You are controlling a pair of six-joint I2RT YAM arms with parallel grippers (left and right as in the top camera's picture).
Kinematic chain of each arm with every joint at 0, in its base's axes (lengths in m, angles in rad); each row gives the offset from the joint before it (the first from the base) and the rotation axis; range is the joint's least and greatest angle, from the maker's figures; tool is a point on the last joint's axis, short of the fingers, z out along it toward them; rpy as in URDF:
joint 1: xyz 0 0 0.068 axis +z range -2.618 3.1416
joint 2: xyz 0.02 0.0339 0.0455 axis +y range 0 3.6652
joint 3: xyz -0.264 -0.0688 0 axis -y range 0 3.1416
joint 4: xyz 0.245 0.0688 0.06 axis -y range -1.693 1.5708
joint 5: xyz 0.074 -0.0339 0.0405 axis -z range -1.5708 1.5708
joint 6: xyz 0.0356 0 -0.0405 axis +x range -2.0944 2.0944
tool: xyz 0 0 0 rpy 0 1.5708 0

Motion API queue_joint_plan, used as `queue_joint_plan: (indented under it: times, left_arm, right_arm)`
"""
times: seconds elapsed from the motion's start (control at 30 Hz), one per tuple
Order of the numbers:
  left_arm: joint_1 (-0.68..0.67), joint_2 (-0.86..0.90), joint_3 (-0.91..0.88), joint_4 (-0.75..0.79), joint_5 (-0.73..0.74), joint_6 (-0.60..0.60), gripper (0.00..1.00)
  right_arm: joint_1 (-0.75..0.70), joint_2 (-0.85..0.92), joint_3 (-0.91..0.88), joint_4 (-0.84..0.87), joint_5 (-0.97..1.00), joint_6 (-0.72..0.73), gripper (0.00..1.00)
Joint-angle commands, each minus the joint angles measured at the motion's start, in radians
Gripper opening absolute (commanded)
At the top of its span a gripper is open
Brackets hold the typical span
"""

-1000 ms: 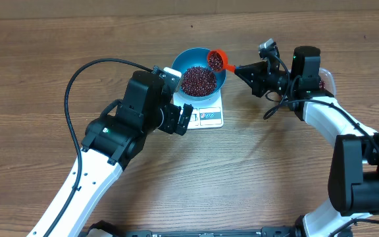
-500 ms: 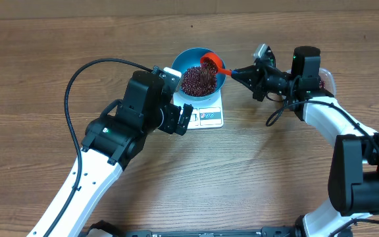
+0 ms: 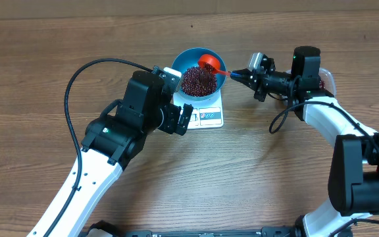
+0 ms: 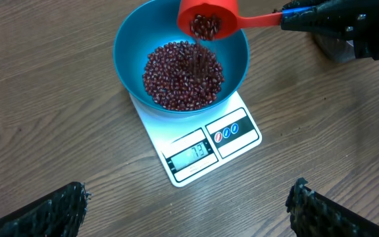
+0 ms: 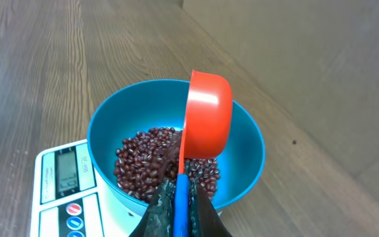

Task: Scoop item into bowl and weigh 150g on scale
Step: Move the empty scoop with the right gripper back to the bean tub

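The blue bowl stands on the white scale, and a heap of dark red beans fills its bottom. My right gripper is shut on the handle of a red scoop, held tipped over the bowl's right rim. In the left wrist view the scoop still holds a few beans, and others fall blurred onto the heap. From the right wrist the scoop stands on edge above the bowl. My left gripper hangs wide open over bare wood beside the scale.
A clear plastic tub sits behind my right arm, mostly hidden. The scale's display and buttons face the table's front. A black cable loops over the wood to the left of my left arm.
My right gripper has turned the scoop over and carried it left above the bowl, so the beans pour out. The left arm has not moved.
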Motion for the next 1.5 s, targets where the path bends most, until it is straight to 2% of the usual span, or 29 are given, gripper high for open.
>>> queue_joint_plan:
  times: [0.0, 0.33, 0.73, 0.87, 0.97, 1.07, 1.17, 1.33, 1.47]
  left_arm:
    - [0.004, -0.008, 0.005, 0.004, 0.007, -0.014, 0.99]
    - [0.004, -0.008, 0.005, 0.004, 0.007, -0.014, 1.0]
    - [0.004, -0.008, 0.005, 0.004, 0.007, -0.014, 1.0]
    - [0.005, -0.008, 0.005, 0.004, 0.007, -0.014, 1.0]
    - [0.004, -0.008, 0.005, 0.004, 0.007, -0.014, 0.99]
    - [0.004, -0.008, 0.005, 0.004, 0.007, -0.014, 1.0]
    - [0.005, -0.008, 0.005, 0.004, 0.007, -0.014, 1.0]
    - [0.004, -0.008, 0.005, 0.004, 0.007, -0.014, 1.0]
    - [0.005, -0.008, 0.005, 0.004, 0.007, -0.014, 1.0]
  right_arm:
    - [0.005, 0.003, -0.002, 0.002, -0.022, -0.122, 0.04]
    - [0.005, 0.003, -0.002, 0.005, -0.023, -0.299, 0.04]
    - [0.005, 0.003, -0.002, 0.07, -0.122, -0.279, 0.04]
    - [0.005, 0.002, -0.002, 0.114, -0.204, -0.134, 0.04]
    - [0.003, -0.009, -0.002, 0.217, -0.239, 0.06, 0.04]
    - [0.006, -0.056, 0.0, 0.325, -0.255, 0.329, 0.04]
    - [0.005, -0.115, 0.0, 0.347, -0.246, 0.446, 0.04]
    - [0.0, -0.217, 0.0, 0.318, 0.036, 0.693, 0.04]
    - [-0.016, -0.306, 0.0, 0.169, 0.261, 0.762, 0.04]
